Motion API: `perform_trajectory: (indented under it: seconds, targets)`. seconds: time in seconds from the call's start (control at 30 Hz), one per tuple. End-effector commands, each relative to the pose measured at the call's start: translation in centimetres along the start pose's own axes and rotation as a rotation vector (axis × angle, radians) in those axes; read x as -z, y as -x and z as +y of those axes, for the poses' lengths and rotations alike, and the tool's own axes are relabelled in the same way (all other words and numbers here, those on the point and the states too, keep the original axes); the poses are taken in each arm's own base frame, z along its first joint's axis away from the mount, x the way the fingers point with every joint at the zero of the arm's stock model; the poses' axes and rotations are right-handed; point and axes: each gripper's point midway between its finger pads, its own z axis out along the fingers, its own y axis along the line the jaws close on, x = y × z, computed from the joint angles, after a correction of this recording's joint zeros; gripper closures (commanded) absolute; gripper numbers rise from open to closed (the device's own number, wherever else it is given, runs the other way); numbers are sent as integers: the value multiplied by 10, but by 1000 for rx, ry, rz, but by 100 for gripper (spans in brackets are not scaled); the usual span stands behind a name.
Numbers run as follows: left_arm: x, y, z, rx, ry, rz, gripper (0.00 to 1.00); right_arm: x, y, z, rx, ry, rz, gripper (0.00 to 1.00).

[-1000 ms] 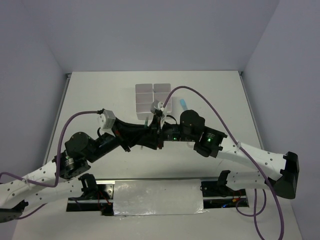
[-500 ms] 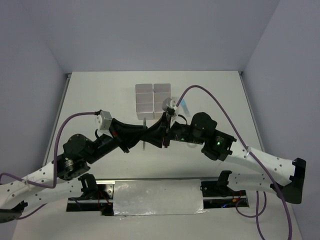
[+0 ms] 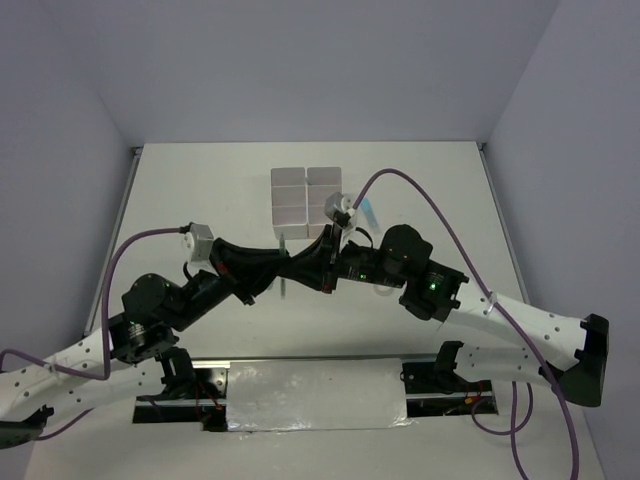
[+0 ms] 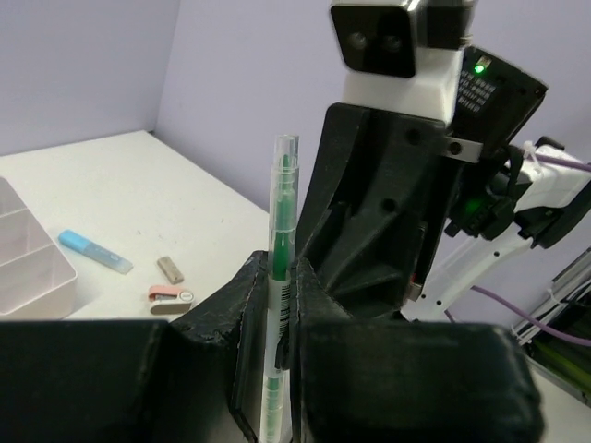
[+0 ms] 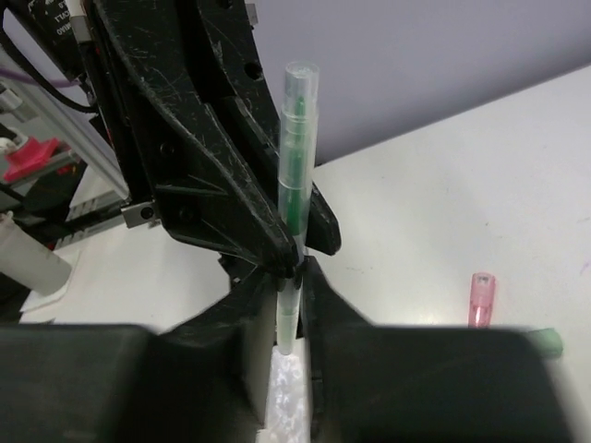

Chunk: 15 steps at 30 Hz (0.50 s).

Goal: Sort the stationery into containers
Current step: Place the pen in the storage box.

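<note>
Left gripper (image 4: pixel 277 281): fingers pinched on the green pen (image 4: pixel 280 231), one on each side of the lower barrel.
Right gripper (image 5: pixel 289 291): fingers pressed against the same pen from both sides at its bottom end, just below the left gripper's hold.
Green pen: thin, with a clear barrel and green core. It stands upright between the two grippers, off the table (image 3: pixel 200 200) and outside every compartment.
Grippers together: they meet tip to tip over the middle of the table, on the near side of the containers (image 3: pixel 307 195).
Containers: a white block of six square compartments at the far centre of the table. Their contents cannot be made out from above.
Light blue marker (image 4: pixel 95 252): lies flat on the table just beside the right edge of the containers.
Tan eraser (image 4: pixel 170 269): lies on the table near the blue marker, apart from it.
Pink-and-silver piece (image 4: pixel 171 295): lies just beside the eraser. Its kind cannot be told.
Pink stubby item (image 5: pixel 481 298): lies on the table in the right wrist view.
Green marker end (image 5: pixel 545 341): lies near the pink stubby item and is partly hidden by the gripper body.
</note>
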Motion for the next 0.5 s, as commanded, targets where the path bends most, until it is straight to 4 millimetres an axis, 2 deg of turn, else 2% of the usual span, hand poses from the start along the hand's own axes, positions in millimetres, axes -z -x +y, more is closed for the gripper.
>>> perform_trajectory:
  seconds: [0.0, 0.07, 0.13, 0.17, 0.2, 0.27, 0.3, 0.37, 0.4, 0.47]
  targets:
    - [2, -6, -23, 58, -110, 32, 100, -2, 56, -8, 50, -45, -212, 91]
    - [1, -8, -22, 57, -99, 41, 100, -1, 59, -9, 47, -59, -226, 100]
    - [-1, -11, -16, 52, -68, 53, 99, 0, 60, -12, 58, -76, -232, 100]
    - [-1, -11, -12, 51, -42, 56, 92, 0, 58, -15, 63, -90, -232, 100]
    - [-2, -4, -10, 51, -19, 46, 67, 0, 58, -21, 72, -116, -235, 100]
    - [-4, -4, 4, 34, 64, 53, 48, -1, 48, -33, 88, -143, -210, 100]
    - [-5, 6, 4, 33, 80, 37, 29, -1, 46, -34, 94, -133, -208, 100]
    - [-7, 11, 12, 17, 135, 34, 2, -4, 34, -41, 103, -141, -187, 100]
    - [-8, 24, 11, 17, 146, 12, 1, -4, 29, -48, 105, -159, -177, 100]
    - [-10, 32, 20, 4, 214, -2, 1, -4, 24, -57, 115, -189, -171, 100]
